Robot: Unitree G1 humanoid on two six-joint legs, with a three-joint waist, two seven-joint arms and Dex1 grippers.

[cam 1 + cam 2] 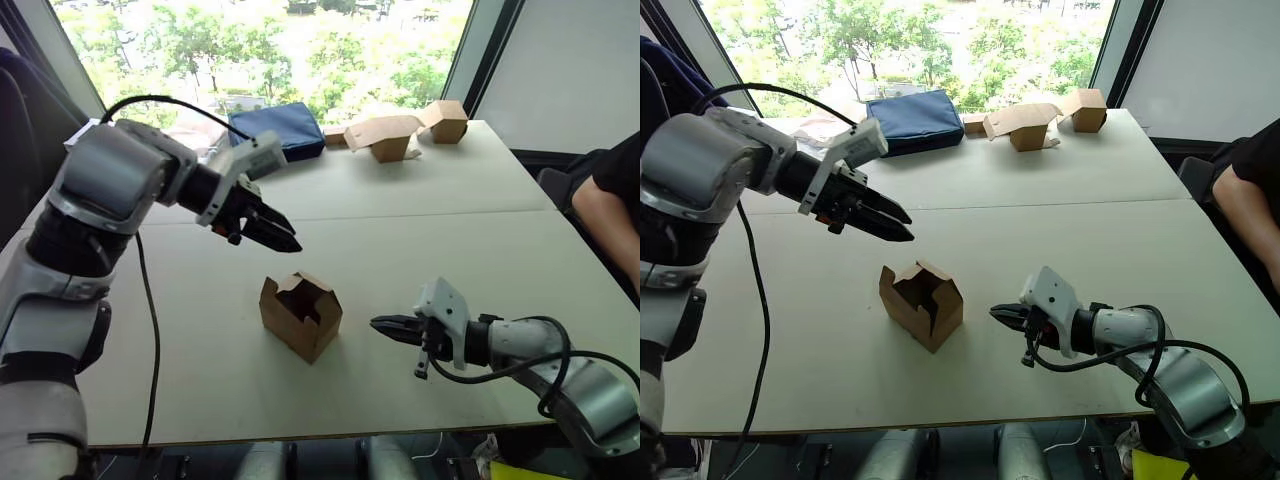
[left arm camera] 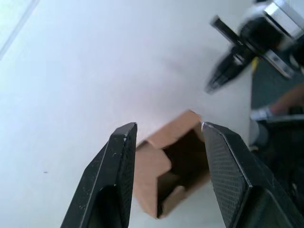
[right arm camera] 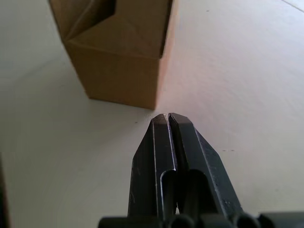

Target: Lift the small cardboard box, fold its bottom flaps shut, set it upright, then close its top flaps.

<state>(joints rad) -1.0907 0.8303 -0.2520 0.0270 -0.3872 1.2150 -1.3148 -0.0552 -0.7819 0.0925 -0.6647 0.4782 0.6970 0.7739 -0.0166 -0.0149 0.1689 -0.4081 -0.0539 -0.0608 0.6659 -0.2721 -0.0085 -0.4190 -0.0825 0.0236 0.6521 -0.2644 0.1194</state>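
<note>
The small cardboard box (image 1: 300, 316) stands on the white surface (image 1: 450, 250) between the two arms, its top flaps (image 1: 303, 290) partly open. The left tool (image 1: 283, 238) hovers above it with fingers spread apart. The right tool (image 1: 385, 325), pinched closed and empty, lies low just beside the box. To get a clean lift, I'd bring the left one down squarely over opposite walls, missing the loose flaps

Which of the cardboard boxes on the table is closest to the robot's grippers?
The small cardboard box standing alone on the near part of the table, between the left gripper and right gripper. The other boxes sit together at the far edge.
</note>
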